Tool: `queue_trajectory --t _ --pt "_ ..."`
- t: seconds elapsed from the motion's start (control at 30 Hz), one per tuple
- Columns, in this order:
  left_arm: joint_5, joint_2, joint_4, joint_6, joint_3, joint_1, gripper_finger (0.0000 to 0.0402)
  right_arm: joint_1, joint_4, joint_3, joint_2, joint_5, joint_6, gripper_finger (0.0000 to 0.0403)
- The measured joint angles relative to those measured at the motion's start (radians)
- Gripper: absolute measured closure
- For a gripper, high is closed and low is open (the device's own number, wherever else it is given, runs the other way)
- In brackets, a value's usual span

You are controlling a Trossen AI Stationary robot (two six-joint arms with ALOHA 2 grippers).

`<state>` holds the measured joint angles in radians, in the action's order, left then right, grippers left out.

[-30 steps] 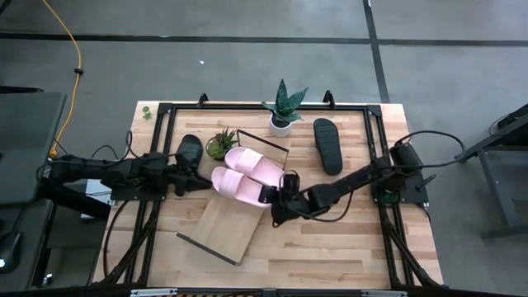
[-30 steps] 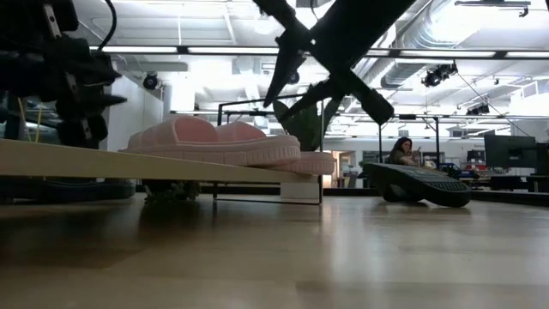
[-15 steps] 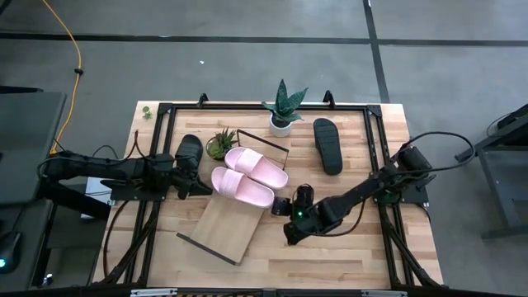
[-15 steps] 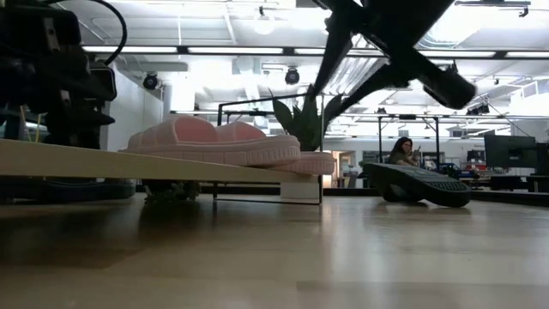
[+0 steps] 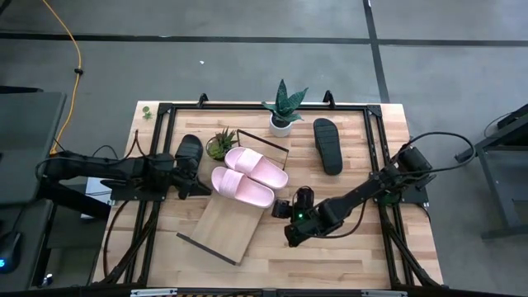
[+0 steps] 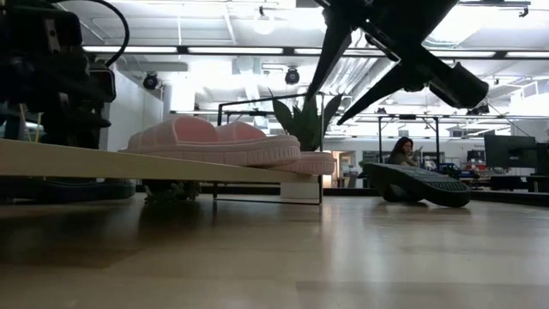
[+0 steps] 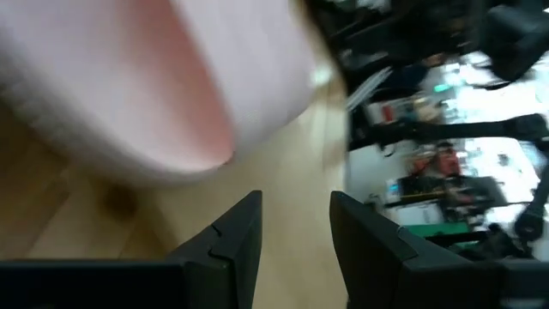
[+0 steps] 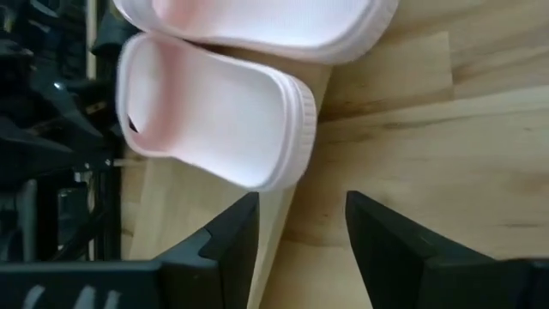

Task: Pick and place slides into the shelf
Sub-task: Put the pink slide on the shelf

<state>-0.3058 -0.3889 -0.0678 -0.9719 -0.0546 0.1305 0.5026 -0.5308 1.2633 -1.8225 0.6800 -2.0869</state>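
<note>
Two pale pink slides point(image 5: 256, 167) point(image 5: 241, 186) lie side by side, soles down, on the far half of the light-wood shelf board point(image 5: 221, 224), which lies slanted on the table. One black slide point(image 5: 327, 145) rests on the tabletop at the far right. The other black slide point(image 5: 188, 151) sits at the far left, just beyond my left gripper point(image 5: 204, 187). That gripper is open beside the nearer pink slide point(image 7: 171, 94) and touches nothing. My right gripper point(image 5: 280, 207) is open too, off the board's right edge, facing the nearer pink slide point(image 8: 214, 116) across a gap.
A potted spiky plant point(image 5: 283, 111) stands at the far edge and a small green plant point(image 5: 221, 142) sits by the left black slide. A dark metal frame point(image 5: 165, 111) runs around the tabletop. Bare wood point(image 5: 346, 256) shows near and to the right. A person point(image 6: 401, 152) sits far behind.
My right gripper has drawn back from the nearer pink slide's end, moving toward the table's near and right edges, then stayed there. Both pink slides have stayed in place on the board.
</note>
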Motion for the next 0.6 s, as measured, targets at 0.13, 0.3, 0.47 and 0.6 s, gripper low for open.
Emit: queue_trajectory --t 0.13,0.3,0.47,0.6 --pt "0.025 -0.001 -0.316 0.056 -0.124 0.000 0.0275 0.002 -0.004 0.000 0.000 0.015 0.001 0.0235" --pt "0.186 0.000 -0.544 0.137 -0.296 0.000 0.0275 0.002 -0.006 0.000 -0.001 -0.002 0.044 0.0235" --pt "0.346 -0.010 -0.595 0.162 -0.358 0.000 0.0275 0.002 -0.024 0.000 -0.001 -0.001 0.052 0.0235" --pt "0.391 -0.058 -0.683 0.163 -0.356 0.000 0.0275 0.002 -0.065 0.000 -0.001 0.003 0.043 0.0235"
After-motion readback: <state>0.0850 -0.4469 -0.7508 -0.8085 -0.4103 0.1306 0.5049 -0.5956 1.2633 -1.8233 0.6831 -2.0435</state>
